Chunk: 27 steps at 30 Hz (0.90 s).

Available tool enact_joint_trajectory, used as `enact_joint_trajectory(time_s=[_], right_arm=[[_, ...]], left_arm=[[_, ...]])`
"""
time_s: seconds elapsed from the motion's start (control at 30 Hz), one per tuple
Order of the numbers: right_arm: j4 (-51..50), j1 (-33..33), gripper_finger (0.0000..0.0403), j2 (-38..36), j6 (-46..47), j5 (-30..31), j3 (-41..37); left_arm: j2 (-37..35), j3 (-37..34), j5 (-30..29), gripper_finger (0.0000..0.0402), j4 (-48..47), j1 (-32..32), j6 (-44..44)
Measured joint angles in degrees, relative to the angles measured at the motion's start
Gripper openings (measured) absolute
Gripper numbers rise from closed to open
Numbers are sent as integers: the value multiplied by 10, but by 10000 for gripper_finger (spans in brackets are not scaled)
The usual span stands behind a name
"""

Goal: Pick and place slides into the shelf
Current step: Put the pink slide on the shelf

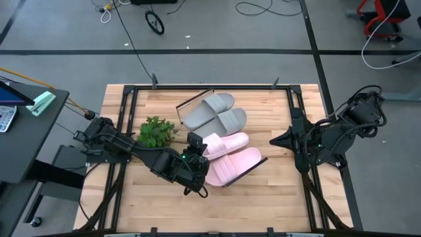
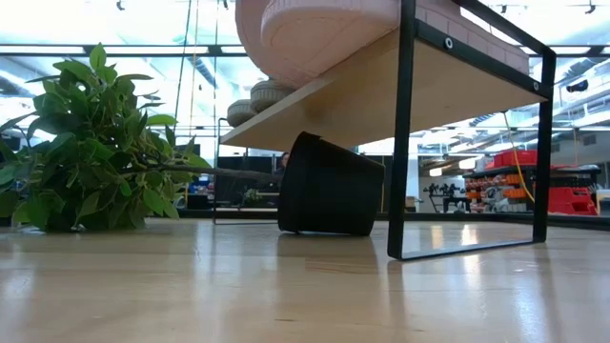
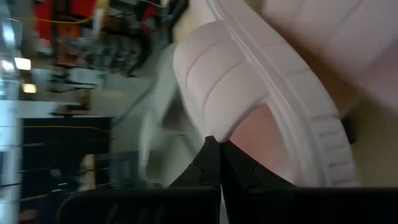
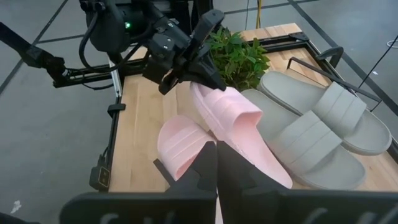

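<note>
desk [image 1: 263, 197]: pale wood planks with visible grain, rectangular, black metal rails along the edges.
shelf [image 1: 195, 100]: flat light-wood board on a thin black metal frame, set diagonally mid-desk; low view shows the board raised on slim square-bar legs.
grey slides [image 1: 214, 113]: two, side by side on the far half of the shelf, matte foam, wide ribbed strap, rounded toes.
pink slides [image 1: 231, 158]: two, light pink, same shape, on the near half of the shelf just beside the grey pair; soles have a grooved rim, seen in left wrist view.
left pincer [image 1: 196, 141]: fingers together, tip at the toe end of the inner pink slide [image 4: 230, 118]; cannot tell if it touches. Left wrist view shows the strap and sole of a pink slide right in front of the closed dark fingers [image 3: 214, 168].
right pincer [image 1: 276, 139]: fingers together, holding nothing, hangs over the right side of the desk, apart from the shelf, pointing toward the slides.
plant [image 1: 156, 131]: green, leafy, lying on its side next to the shelf's left edge; its black round pot [image 2: 329, 186] is tipped under the shelf board in the low view.
</note>
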Motion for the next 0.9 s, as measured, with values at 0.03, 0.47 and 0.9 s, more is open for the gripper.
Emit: enact_joint_trajectory(time_s=[0.03,0.47,0.9], right_arm=[[0,0,0,0,0,0,0],[0,0,0,0,-3,0,0],[0,0,0,0,-9,0,0]], left_arm=[[0,0,15,0,0,2,-5],[0,0,48,8,-2,6,-37],[-14,3,42,79,-49,2,-84]])
